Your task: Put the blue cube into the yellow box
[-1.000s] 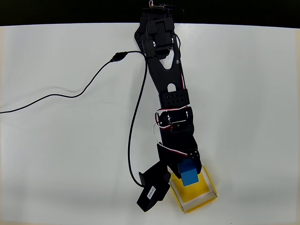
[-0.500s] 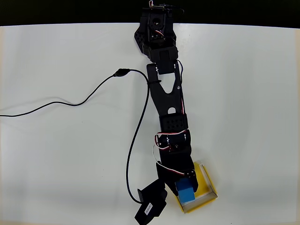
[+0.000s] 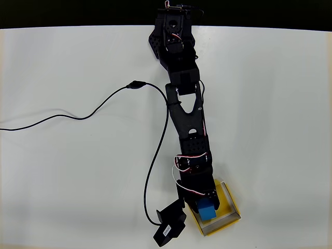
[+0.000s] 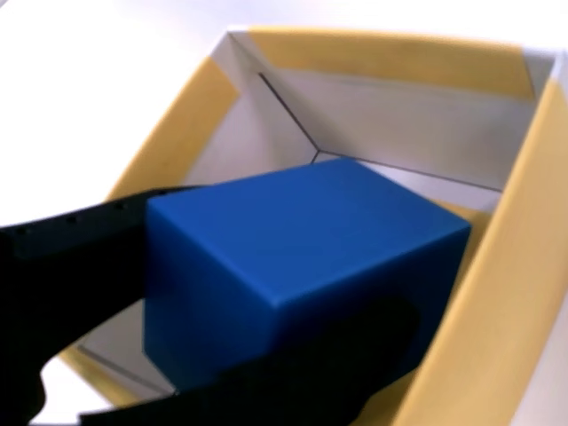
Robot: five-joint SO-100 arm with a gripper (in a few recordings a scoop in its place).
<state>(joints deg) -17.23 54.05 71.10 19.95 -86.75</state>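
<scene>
Wrist view — blue cube (image 4: 302, 266) clenched in gripper (image 4: 222, 355), inside yellow box (image 4: 390, 53)

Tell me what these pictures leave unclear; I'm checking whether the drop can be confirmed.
- Overhead view: the hand and arm cover part of the box, so its near corner is hidden.
- Wrist view: the cube hides the floor beneath it; whether it rests there or hangs above cannot be told.
- Wrist view: the box is cut off at the right edge and blurred.
</scene>
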